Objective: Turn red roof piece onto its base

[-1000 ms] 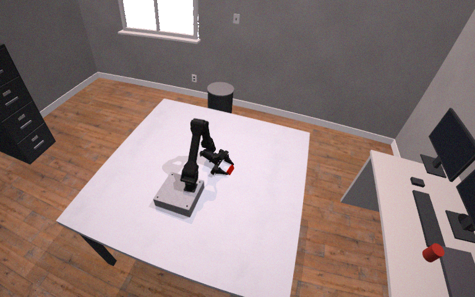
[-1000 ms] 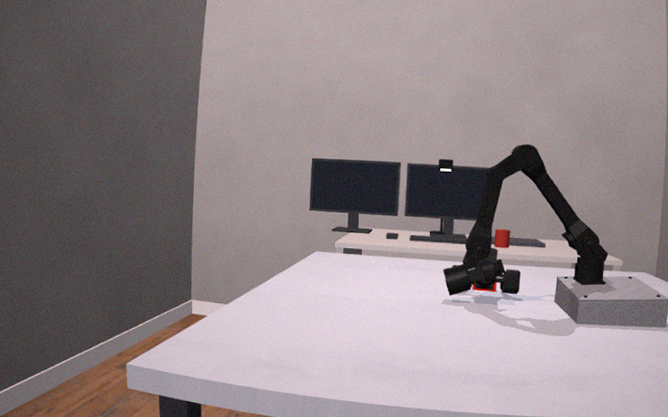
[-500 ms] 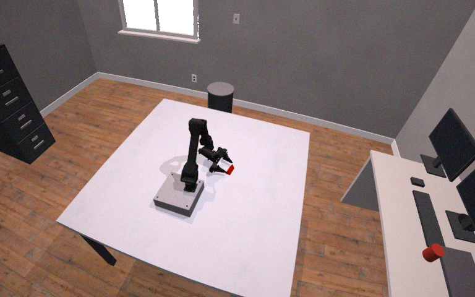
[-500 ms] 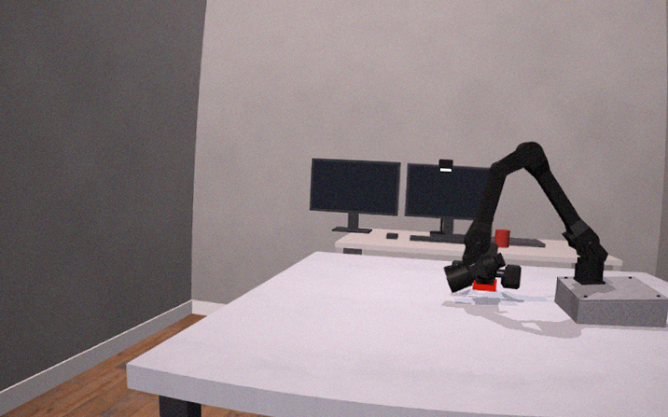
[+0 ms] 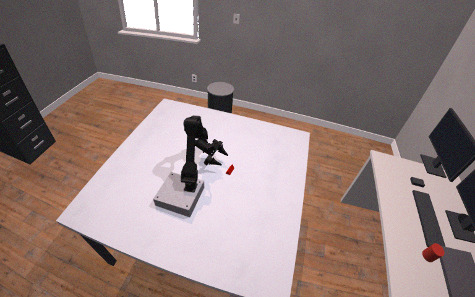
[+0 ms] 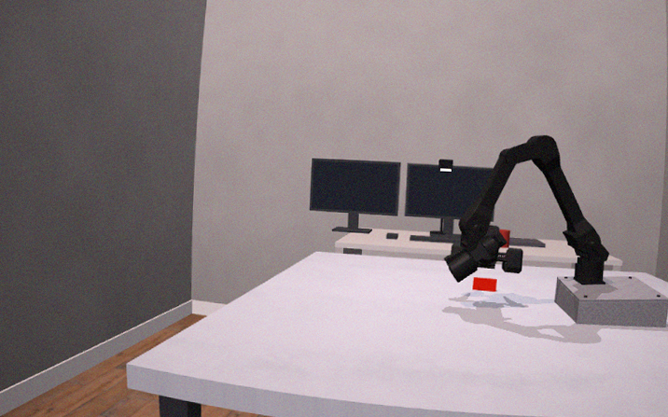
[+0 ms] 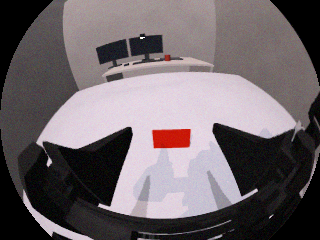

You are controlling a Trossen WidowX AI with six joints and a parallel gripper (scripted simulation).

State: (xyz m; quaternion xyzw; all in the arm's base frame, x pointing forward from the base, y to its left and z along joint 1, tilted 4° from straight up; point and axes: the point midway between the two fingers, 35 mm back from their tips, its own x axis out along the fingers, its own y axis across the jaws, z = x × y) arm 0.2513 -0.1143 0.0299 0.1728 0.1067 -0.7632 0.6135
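The red roof piece (image 5: 230, 169) (image 6: 484, 284) (image 7: 171, 139) lies on the white table (image 5: 245, 227) (image 6: 314, 326) (image 7: 167, 103), a short way in front of the arm. In the wrist view it shows as a flat red rectangle facing the camera. I cannot tell which of its faces touches the table. My gripper (image 5: 222, 158) (image 7: 173, 129) is open wide and empty. It hangs low over the table, just behind the piece, fingers pointing at it and clear of it on both sides.
The arm's grey base block (image 5: 178, 199) (image 6: 611, 303) stands near the table's middle. Off the table are a desk (image 5: 396, 210) with monitors and a red cylinder (image 5: 433, 252), a dark bin (image 5: 220, 96) and a filing cabinet (image 5: 17, 112).
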